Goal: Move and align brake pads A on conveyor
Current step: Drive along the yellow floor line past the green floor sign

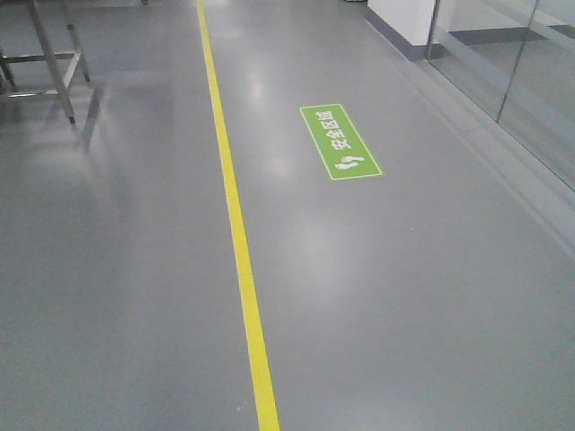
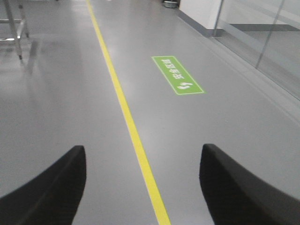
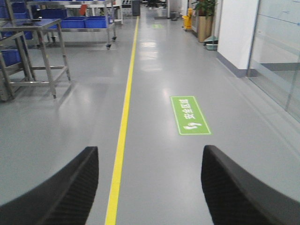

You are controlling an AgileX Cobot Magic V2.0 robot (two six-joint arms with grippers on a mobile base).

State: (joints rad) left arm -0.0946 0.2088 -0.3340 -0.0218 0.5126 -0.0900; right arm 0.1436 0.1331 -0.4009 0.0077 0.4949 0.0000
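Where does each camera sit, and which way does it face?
Front view: robot's front, looking down at grey floor; no body shows.
Left wrist: left arm, facing along the floor; open left jaws at bottom corners.
Right wrist: right arm, facing farther ahead to blue bins; open right jaws below.
All share the yellow line and green floor sign.

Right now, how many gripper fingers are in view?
4. Two of the left gripper at the bottom corners of the left wrist view, two of the right gripper likewise in the right wrist view, each pair wide apart. The front view shows none.
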